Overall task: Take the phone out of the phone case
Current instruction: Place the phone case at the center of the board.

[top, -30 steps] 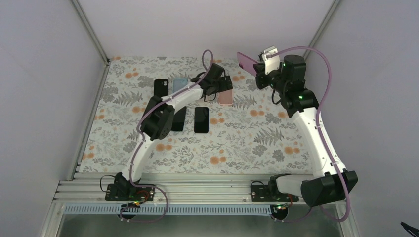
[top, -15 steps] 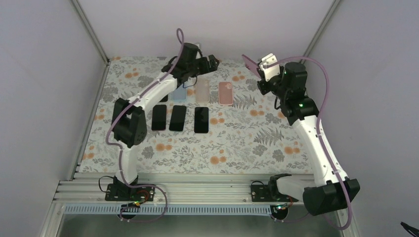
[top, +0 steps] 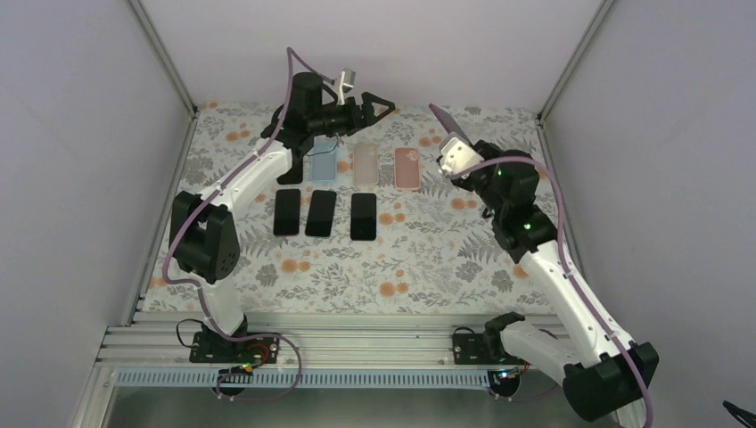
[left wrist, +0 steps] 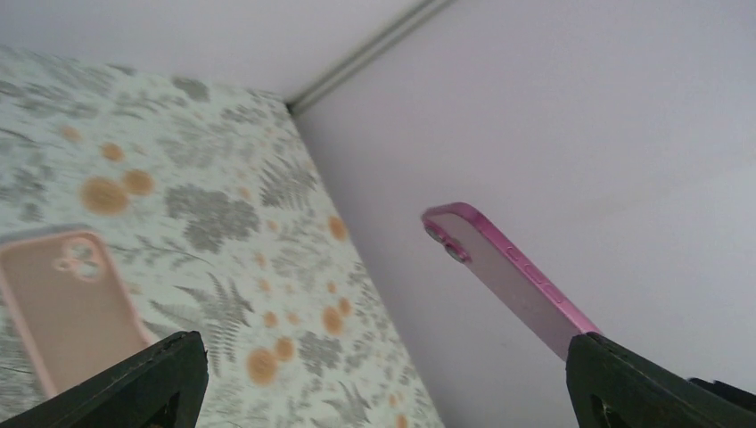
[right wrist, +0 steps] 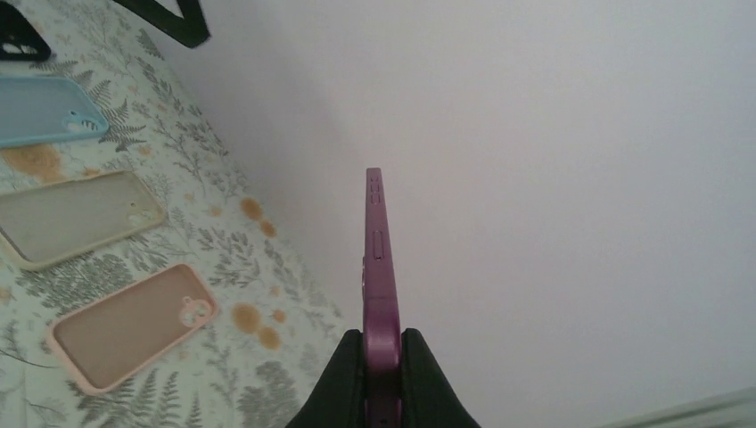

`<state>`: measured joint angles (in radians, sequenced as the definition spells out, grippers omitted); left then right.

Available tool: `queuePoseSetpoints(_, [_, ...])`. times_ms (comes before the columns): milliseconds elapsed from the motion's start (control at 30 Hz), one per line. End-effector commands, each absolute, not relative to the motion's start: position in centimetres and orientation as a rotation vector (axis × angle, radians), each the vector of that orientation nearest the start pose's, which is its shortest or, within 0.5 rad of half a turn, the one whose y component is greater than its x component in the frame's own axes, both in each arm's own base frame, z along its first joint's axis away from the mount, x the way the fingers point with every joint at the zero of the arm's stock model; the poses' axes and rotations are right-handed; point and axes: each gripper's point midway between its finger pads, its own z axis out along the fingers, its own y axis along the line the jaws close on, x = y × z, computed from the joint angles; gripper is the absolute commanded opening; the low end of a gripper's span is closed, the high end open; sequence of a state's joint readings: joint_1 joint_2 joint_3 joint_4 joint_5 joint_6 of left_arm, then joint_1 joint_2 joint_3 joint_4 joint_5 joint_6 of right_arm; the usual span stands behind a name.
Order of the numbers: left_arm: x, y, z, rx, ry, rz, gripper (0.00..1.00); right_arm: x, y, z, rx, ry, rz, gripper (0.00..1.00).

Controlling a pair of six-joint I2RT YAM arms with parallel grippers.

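Observation:
A magenta phone case (top: pixel 443 119) hangs in the air over the back right of the table, with my right gripper (top: pixel 450 135) shut on its lower end. In the right wrist view the case (right wrist: pixel 378 259) stands edge-on between my fingers, my right gripper (right wrist: pixel 382 343) pinching it. Camera lenses of the phone show at the case's upper corner (left wrist: pixel 446 242); its screen side is hidden. My left gripper (top: pixel 382 105) is raised at the back, open and empty, pointing right toward the case (left wrist: pixel 508 276), a clear gap away.
Three empty cases lie in a row on the floral mat: blue (top: pixel 324 160), beige (top: pixel 365 163) and pink (top: pixel 406 167). Below them lie three black phones (top: pixel 287 211), (top: pixel 321 212), (top: pixel 363 216). Walls close in behind and on both sides.
My left arm has lifted off the row of cases and swung back and to the left, its jaws staying fully open. My right gripper has turned almost in place with the magenta case.

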<state>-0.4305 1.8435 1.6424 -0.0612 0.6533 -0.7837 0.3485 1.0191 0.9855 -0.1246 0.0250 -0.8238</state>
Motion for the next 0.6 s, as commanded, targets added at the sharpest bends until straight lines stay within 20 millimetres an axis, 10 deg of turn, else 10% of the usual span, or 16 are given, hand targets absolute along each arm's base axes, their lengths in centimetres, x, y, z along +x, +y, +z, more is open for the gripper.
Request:
queuePoseSetpoints(0, [42.2,-33.4,35.8,0.251,1.928,-1.620,1.00,32.8,12.6,40.3,-0.959,1.160,-0.600,0.04])
queuePoseSetpoints(567, [38.1,-34.7,36.3,0.387,1.863,-1.840,0.80,27.9,14.8,37.4,-1.075,0.822,-0.883,0.03])
